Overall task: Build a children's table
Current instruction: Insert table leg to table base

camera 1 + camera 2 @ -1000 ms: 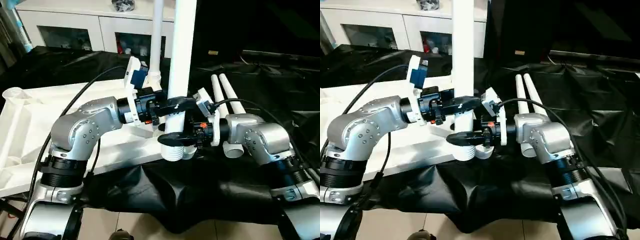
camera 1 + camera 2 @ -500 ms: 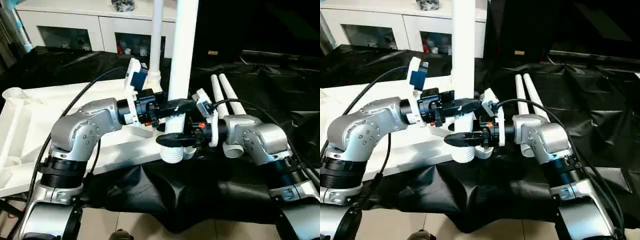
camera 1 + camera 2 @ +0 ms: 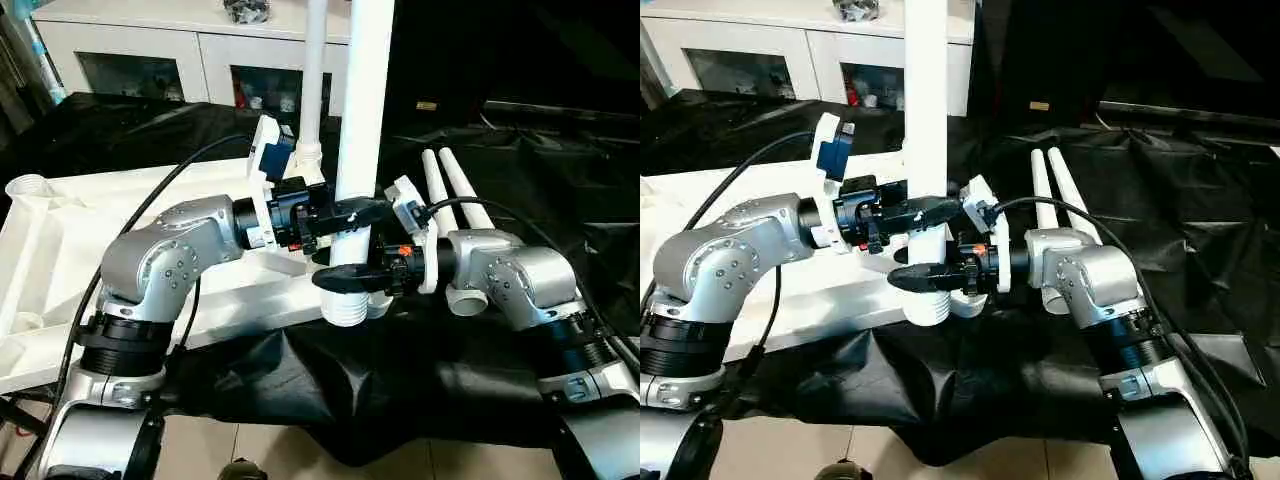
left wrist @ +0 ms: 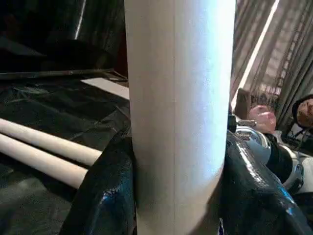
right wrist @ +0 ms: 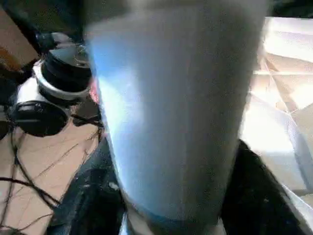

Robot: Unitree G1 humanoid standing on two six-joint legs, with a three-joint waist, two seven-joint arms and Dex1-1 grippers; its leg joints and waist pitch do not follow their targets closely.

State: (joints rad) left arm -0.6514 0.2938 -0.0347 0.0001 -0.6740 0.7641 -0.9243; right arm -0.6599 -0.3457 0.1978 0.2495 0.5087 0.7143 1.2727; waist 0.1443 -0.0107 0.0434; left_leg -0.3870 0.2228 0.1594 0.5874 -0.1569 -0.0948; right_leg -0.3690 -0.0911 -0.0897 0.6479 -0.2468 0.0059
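Note:
A white tubular table leg (image 3: 363, 120) stands upright above the table's front edge, its ribbed lower end (image 3: 345, 308) hanging free over the black cloth. My left gripper (image 3: 358, 211) is shut on the leg from the left, and the left wrist view shows the leg (image 4: 178, 117) tight between the black fingers (image 4: 102, 196). Just below, my right gripper (image 3: 345, 279) is shut on the same leg (image 5: 176, 112) from the right. The white table top (image 3: 60, 240) lies upside down at the left. A second leg (image 3: 316, 70) stands upright in its far corner socket.
Two more white legs (image 3: 448, 185) lie side by side on the black-draped work table (image 3: 560, 170) behind my right arm. A white cabinet with glass doors (image 3: 150, 50) stands at the back. A person (image 4: 298, 112) shows beyond the right arm in the left wrist view.
Both grippers keep their hold on the upright leg. The right gripper and the leg's lower end have edged slightly to the left.

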